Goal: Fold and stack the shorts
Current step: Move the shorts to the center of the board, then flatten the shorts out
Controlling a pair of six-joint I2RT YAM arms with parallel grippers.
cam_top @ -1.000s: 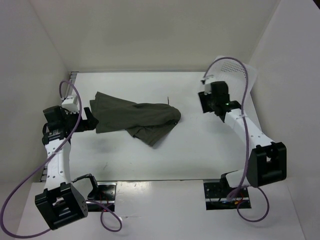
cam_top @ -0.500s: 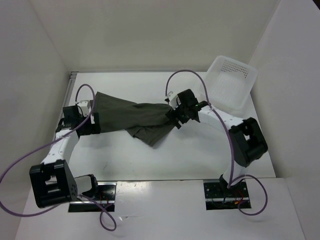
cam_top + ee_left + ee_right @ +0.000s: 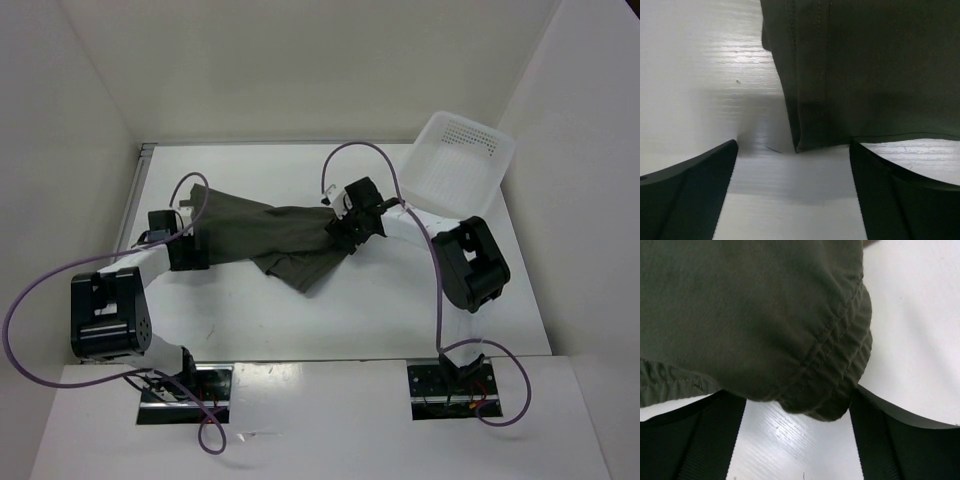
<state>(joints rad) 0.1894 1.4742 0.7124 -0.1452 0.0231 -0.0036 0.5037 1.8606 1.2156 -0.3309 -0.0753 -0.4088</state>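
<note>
Top view, shorts point(image 3: 270, 235): they lie unfolded on the worktop point(image 3: 400, 300), well to the left of the basket point(image 3: 462, 165), with the waistband end towards it and the legs away from it.
Top view, right claw point(image 3: 347, 224): it is at the shorts' end nearest the basket, low over the cloth. I judge I am here to take the waistband for a first fold.
Top view, left claw point(image 3: 190, 250): it is at the end farthest from the basket, probably so both ends can be lifted together.
Top view, change: a second ago my right arm was drawn back over the basket and hid most of it, and my left arm stood off from the cloth. Now both have reached in and the basket shows whole. The shorts lie much as they did.
Left wrist view, left claw point(image 3: 793, 155): the fingers are wide apart, low over the worktop. The hem corner point(image 3: 800, 142) sits between them, unpinched, and nothing is held.
Right wrist view, right claw point(image 3: 797, 402): the fingers are apart, and the gathered waistband point(image 3: 835, 365) bulges between them, unclamped.
Step in hand: the approach looks done, the grasp is not yet made, and the folding is all ahead.
</note>
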